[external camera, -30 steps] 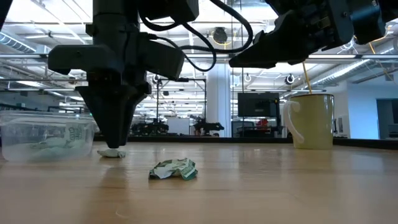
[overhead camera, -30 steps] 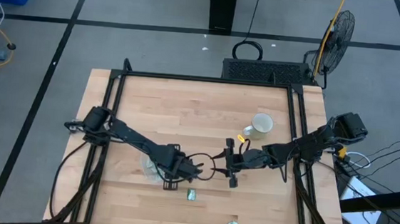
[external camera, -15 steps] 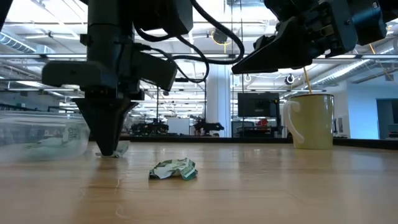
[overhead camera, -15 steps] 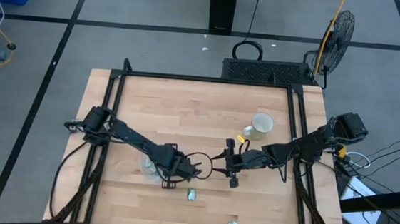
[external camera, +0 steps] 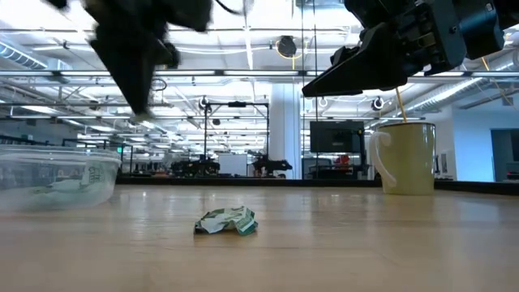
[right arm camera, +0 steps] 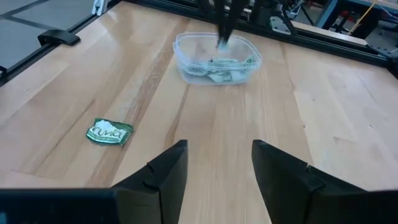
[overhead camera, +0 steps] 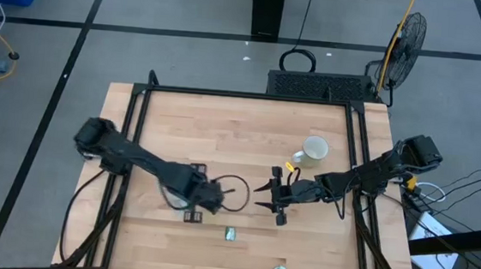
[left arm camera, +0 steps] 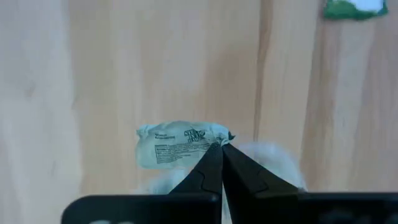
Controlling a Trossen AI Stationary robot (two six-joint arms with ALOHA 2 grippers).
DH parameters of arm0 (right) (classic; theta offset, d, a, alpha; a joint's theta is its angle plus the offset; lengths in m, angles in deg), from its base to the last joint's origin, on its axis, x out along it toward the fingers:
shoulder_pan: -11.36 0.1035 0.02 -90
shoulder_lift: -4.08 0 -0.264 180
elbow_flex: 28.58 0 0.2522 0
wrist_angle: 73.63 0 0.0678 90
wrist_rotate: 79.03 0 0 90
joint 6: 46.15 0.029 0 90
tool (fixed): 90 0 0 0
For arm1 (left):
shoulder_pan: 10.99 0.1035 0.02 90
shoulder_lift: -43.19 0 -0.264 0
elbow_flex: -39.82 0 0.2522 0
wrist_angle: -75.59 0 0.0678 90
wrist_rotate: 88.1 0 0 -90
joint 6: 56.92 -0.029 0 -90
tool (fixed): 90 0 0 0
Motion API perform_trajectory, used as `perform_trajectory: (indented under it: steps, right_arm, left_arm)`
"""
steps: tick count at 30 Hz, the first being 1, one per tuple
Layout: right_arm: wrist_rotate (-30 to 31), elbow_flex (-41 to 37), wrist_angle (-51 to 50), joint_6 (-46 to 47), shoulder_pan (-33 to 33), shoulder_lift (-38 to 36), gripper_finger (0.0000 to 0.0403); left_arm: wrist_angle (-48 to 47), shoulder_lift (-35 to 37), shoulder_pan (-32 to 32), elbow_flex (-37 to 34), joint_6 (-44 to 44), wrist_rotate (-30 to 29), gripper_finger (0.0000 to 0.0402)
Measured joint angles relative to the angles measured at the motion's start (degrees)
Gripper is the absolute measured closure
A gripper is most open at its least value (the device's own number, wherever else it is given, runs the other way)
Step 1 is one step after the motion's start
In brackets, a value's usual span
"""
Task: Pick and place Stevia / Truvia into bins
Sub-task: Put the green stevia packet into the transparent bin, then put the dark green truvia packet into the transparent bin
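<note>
Left pincer (left arm camera: 220,163) raised, fingers pinched together — right pincer (right arm camera: 217,163) spread, hovering mid-table.

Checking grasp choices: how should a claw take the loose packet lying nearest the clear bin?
Come straight down on the loose packet and pinch across its crumpled, raised middle; it lies low on the table, so its edges offer little.

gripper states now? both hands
Left hand: closed on a Stevia packet, lifted off the table.
Right hand: open, empty, hovering mid-table facing the bin.
</note>
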Motion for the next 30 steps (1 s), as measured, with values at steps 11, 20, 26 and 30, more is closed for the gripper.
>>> perform_trajectory:
  steps: [11, 20, 26, 30]
  right_arm:
    - [-0.8, 0.0, -1.4, 1.0, 0.0, 0.0, 0.0229]
    - [-5.1, 0.0, 0.3, 1.6, 0.1, 0.0, 0.0229]
    - [-9.1, 0.9, 4.4, 2.5, 1.1, 2.2, 0.0229]
    - [-9.2, 5.6, 1.2, 2.5, 2.9, 5.9, 0.0229]
  left_arm:
    - [-4.1, 8.9, -8.3, -9.6, 25.6, 0.8, 0.0387]
    - [3.7, 8.2, -8.0, -17.7, 25.8, 1.5, 0.037]
    - [8.7, 8.2, -7.3, -16.9, 18.9, 0.3, 0.0299]
    - [15.7, 8.7, -6.7, -16.9, 14.2, 0.4, 0.0262]
